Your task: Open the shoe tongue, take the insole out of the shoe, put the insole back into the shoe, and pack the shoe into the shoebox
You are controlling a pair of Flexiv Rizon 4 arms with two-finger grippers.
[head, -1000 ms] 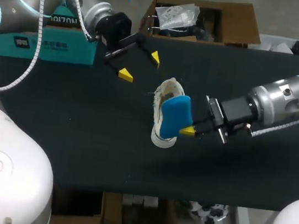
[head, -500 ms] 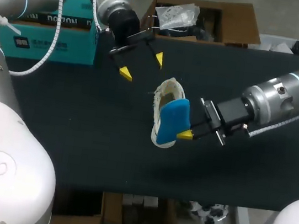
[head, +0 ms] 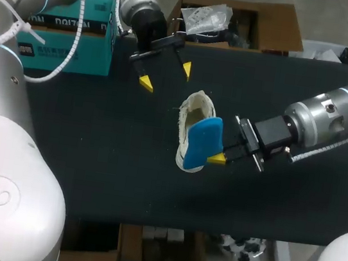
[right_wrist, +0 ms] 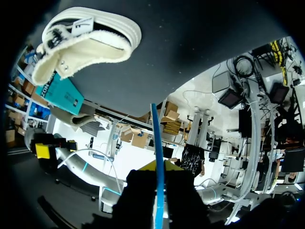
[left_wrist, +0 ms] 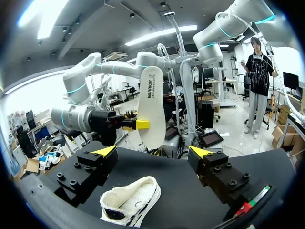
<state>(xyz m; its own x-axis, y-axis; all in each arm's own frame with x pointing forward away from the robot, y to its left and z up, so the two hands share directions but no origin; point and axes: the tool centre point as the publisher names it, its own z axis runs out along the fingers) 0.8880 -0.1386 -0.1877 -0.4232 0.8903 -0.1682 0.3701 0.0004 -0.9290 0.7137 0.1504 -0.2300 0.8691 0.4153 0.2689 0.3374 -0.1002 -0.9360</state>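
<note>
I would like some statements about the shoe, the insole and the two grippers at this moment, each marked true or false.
1. The right gripper is shut on the blue insole. True.
2. The insole is inside the shoe. False: it is out of the shoe, held up in the air.
3. The left gripper is open and holds nothing. True.
4. The shoe lies in the teal shoebox. False: it rests on the table.
</note>
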